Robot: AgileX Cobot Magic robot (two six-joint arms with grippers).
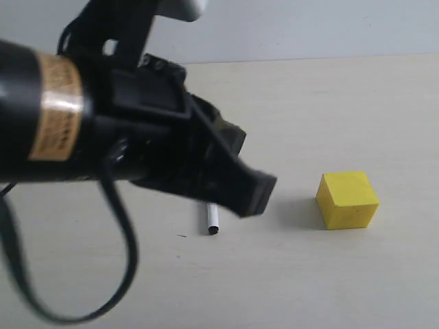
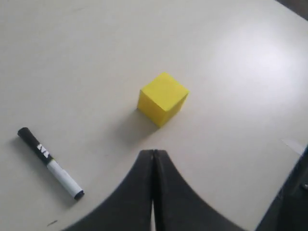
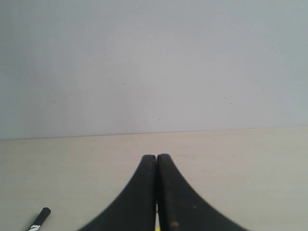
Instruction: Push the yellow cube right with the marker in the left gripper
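Yellow and matte, the plain sharp-edged cube [image 1: 348, 199] sat on the pale beige tabletop [image 1: 309, 103], toward the right of the exterior view, with nothing touching it. We saw the slim marker pen [image 1: 212, 221] lying flat on the table well to the cube's left. Only its white lower barrel and black end showed there, because the rest was hidden behind the black two-fingered left gripper [image 1: 257, 195]. In the left wrist view we saw the marker [image 2: 50, 163] whole, with its black cap, white marks, white barrel and black tip. It lay apart from both the cube [image 2: 162, 98] and the left gripper [image 2: 153, 154].

That gripper's fingers were pressed together with no gap, and they held nothing. Its tip pointed toward the cube without reaching it. The black right gripper [image 3: 156, 156] was likewise closed tight and looked across the table at a grey wall [image 3: 154, 62]. The marker's cap end [image 3: 39, 219] showed at the edge of that picture.
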